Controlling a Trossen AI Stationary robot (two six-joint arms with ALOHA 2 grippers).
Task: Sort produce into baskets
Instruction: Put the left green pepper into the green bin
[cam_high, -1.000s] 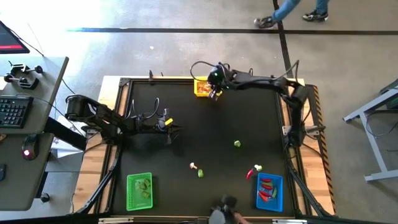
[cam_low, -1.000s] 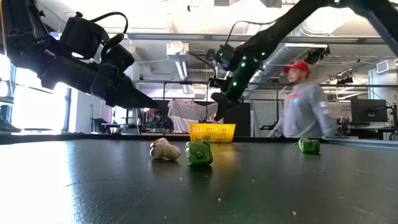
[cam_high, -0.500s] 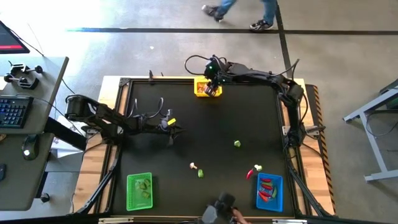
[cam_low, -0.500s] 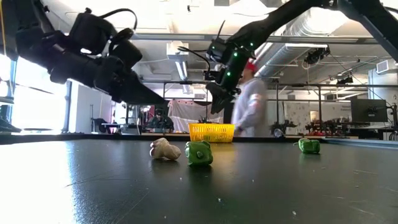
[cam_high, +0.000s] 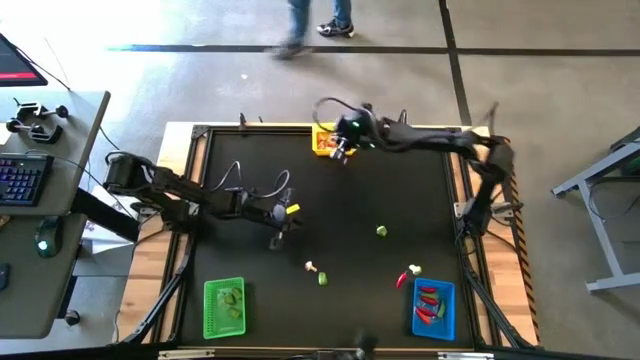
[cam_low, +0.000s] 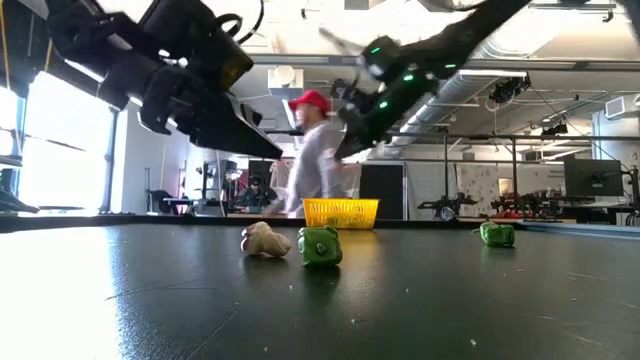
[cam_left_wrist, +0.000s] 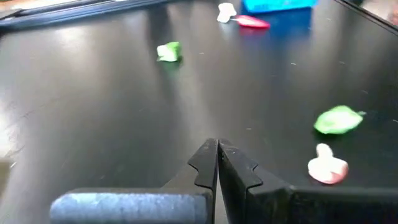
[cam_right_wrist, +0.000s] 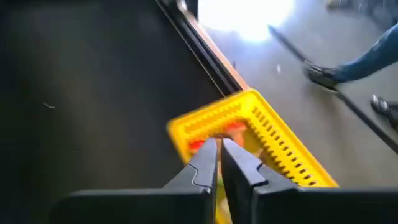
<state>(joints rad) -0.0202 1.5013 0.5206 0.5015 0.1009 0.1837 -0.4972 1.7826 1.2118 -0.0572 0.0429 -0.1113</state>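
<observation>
Produce still loose on the table (cam_high: 240, 170): a whitish piece (cam_high: 311, 266) close to a green piece (cam_high: 322, 279), another green piece, and a red pepper and a pale piece by the blue basket. My left end effector (cam_high: 279, 236) hangs near the first two, fingers pressed together, empty; I should open wide before descending. My right end effector (cam_high: 340, 152), also closed, hovers beside the yellow basket (cam_high: 322, 141).

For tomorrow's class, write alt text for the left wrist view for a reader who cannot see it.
The left gripper, jaws shut and empty, hangs over a black table. Ahead lie two small green toy vegetables, a whitish-tan piece, a red piece and a blue plastic basket.
</observation>
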